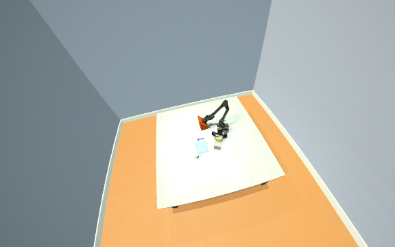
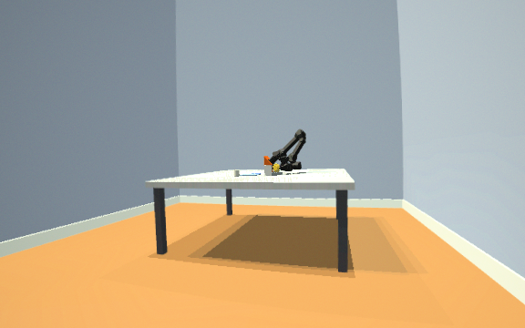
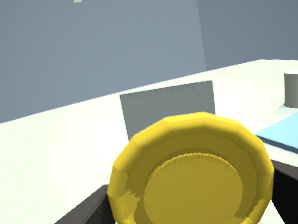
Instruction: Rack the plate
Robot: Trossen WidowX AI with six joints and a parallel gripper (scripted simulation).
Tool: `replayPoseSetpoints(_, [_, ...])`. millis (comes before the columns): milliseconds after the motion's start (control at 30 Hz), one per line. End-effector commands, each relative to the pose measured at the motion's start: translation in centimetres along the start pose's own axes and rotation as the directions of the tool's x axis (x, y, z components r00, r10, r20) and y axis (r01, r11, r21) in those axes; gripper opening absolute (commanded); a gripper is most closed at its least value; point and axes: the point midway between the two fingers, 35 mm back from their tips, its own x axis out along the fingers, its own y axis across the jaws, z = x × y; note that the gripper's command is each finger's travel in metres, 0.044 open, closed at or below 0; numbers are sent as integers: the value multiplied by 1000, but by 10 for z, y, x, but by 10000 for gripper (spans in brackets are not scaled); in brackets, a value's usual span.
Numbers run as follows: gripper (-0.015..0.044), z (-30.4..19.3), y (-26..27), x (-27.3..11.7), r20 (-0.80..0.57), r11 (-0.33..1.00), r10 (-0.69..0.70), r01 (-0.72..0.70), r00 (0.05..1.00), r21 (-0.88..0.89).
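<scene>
The yellow plate (image 1: 218, 139) (image 2: 276, 168) (image 3: 194, 172) is held on edge, its round face towards the wrist camera. My gripper (image 1: 219, 137) (image 2: 276, 167) (image 3: 189, 183) is shut on the plate, a dark finger at each side of it. A grey upright panel (image 1: 217, 147) (image 2: 268, 170) (image 3: 167, 106) stands just beyond the plate and seems to be part of the dish rack. The plate hides the panel's lower part in the wrist view. Rails and slots cannot be made out, and whether the plate is between rails cannot be told.
A light blue flat mat (image 1: 201, 147) (image 3: 284, 132) lies beside the panel, with a grey-white cup (image 1: 197, 156) (image 2: 236, 173) (image 3: 291, 90) near its corner. A small dark blue object (image 1: 201, 139) lies by the mat. An orange angular object (image 1: 202, 125) (image 2: 267, 159) stands by the far end of the arm.
</scene>
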Motion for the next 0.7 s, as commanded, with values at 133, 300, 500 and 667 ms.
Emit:
replayPoseSetpoints(133, [0,0,0,0,0,1000,0,0,1000,0])
replayPoseSetpoints(300, [0,0,0,0,0,1000,0,0,1000,0])
replayPoseSetpoints(500, [105,-1,0,0,1,1000,0,0,1000,2])
replayPoseSetpoints(667, [236,-1,0,0,1,1000,0,0,1000,2])
